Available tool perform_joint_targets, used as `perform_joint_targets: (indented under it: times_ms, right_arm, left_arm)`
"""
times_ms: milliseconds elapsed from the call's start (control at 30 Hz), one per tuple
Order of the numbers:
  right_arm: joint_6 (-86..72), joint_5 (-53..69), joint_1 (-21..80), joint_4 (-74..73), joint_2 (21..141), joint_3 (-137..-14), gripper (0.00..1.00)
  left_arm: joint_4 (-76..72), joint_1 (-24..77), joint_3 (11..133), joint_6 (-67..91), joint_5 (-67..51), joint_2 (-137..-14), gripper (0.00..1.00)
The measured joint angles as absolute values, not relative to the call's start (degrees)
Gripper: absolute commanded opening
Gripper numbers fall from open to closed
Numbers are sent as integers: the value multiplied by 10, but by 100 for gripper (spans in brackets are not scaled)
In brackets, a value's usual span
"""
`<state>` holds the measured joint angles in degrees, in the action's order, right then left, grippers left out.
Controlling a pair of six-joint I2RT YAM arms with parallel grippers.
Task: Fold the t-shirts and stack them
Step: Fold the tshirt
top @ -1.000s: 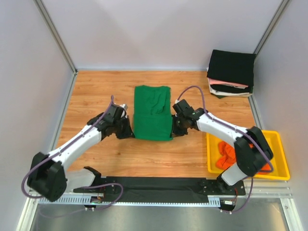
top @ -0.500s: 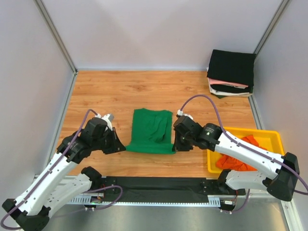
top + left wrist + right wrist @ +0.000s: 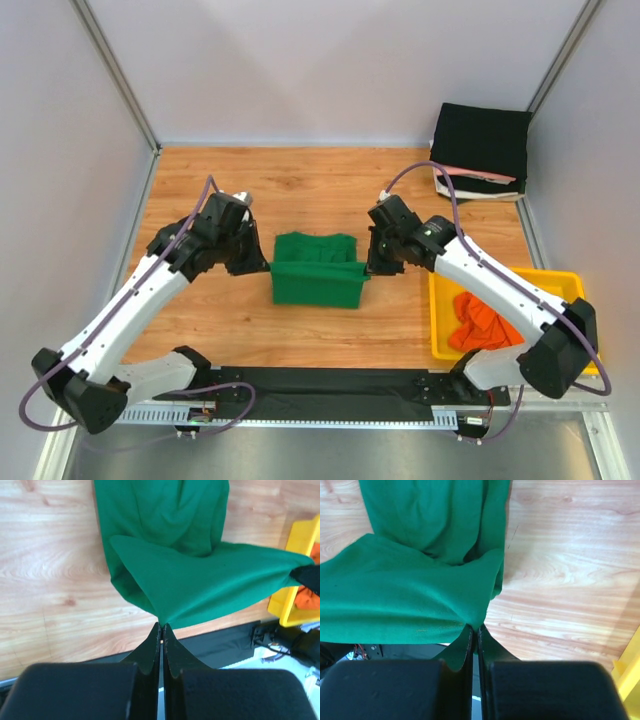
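Both arms have swung up and away from the near edge vs half a sec ago. The green t-shirt point(image 3: 315, 285) now looks shorter front to back, w/ its near hem lifted off the wood and carried over the rest.

The left gripper point(image 3: 268, 266) is pinched tight on the hem's left corner. The right gripper point(image 3: 368, 266) has the same grip on the right corner, and the cloth is pulled taut btw them. The shirt sits mid-table point(image 3: 300, 190), slightly toward the near side.

Hard to see:
- From the top cam the fingertips are tucked under the wrist bodies, so the grip only reads clearly in the wrist views, where green cloth fans straight out of closed tips.
- The shirt's far end is cut off at the top of both wrist views.
- The lower layer is mostly covered by the raised flap.
- The orange t-shirt point(image 3: 480, 320) lies bunched in the yellow tray point(image 3: 580, 290), partly behind the right forearm.
- At the far right corner a black t-shirt point(image 3: 480, 140) tops a folded pile w/ a white/pink t-shirt point(image 3: 470, 181) peeking out under it. Can't tell how many are in there.

Room to move:
- There's bare wood beyond the shirt and out to the left wall point(image 3: 60, 150).
- The tray sits near on the right.
- On the near side a band of wood runs up to the black strip point(image 3: 320, 380) by the bases.
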<state>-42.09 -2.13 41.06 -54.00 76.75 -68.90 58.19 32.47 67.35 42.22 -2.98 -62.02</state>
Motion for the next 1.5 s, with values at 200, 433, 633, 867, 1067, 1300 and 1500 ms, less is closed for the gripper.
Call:
perform_joint_targets:
  times_ms: [200, 433, 633, 867, 1067, 1300, 1500]
  right_arm:
    - [-388, 8, 369, -535, 824, -713, 0]
    - [-350, 47, 328, -534, 914, -781, 0]
    - [-306, 76, 286, -542, 1068, -923, 52]
    - [-250, 80, 244, -579, 1282, -1150, 86]
    - [-238, 87, 234, -533, 1199, -1000, 88]
    - [-239, 160, 236, -433, 1125, -831, 88]
    - [-246, 197, 236, -373, 1165, -831, 84]
  left_arm:
    - [569, 277, 716, 395, -52, -714, 0]
    - [569, 216, 800, 361, -83, -844, 0]
    - [590, 166, 955, 329, -103, -1043, 29]
    - [660, 116, 1278, 288, -118, -1371, 57]
    - [673, 103, 1191, 263, -116, -1349, 56]
    - [662, 109, 1058, 237, -111, -1168, 49]
    - [623, 108, 892, 225, -97, -1008, 45]
